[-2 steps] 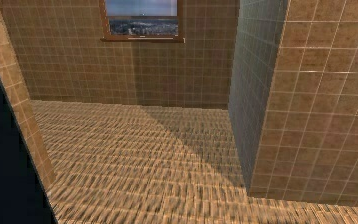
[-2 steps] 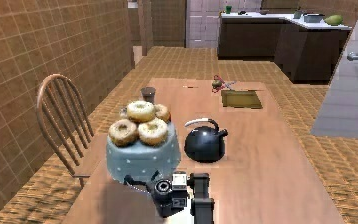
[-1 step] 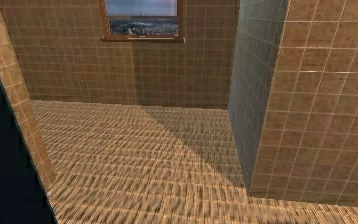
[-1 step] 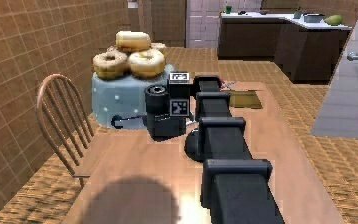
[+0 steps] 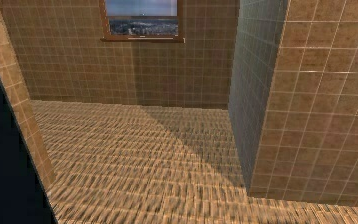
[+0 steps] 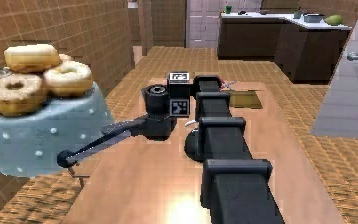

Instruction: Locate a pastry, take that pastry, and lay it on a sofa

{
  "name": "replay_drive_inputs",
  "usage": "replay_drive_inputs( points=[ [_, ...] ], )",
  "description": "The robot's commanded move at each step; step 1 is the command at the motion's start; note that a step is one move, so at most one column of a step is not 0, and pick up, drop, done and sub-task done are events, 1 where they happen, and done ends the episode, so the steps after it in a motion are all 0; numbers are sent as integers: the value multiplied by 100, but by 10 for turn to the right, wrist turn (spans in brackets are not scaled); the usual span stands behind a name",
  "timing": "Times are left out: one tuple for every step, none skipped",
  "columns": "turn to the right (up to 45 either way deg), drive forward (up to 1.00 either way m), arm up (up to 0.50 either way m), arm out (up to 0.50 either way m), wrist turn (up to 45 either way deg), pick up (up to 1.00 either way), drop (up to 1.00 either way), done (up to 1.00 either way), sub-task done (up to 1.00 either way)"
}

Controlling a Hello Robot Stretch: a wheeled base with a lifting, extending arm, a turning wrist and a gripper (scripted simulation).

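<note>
pastry: at least four doughnuts (image 6: 69, 77) piled on a blue dotted stand (image 6: 37, 135), arm side view's left | end effector (image 6: 72, 153): fingers by the stand's base; width and load cannot be told | handling: likely light, soft, crumbly; take one ring gently across its outer sides

The arm (image 6: 227, 150) is showing as a dark, square-sectioned bar of nested segments, rising from the frame's bottom edge. Mid-frame, two small white squares (image 6: 177, 104) are carrying black marks, with the gripper (image 6: 84, 144) left of them, dark-bodied with thin fingers (image 6: 91, 148).
</note>
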Motion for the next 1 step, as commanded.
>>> replay_drive_inputs(
  points=[
    [0,0,0,0,-450,0,0,0,0]
  ],
)
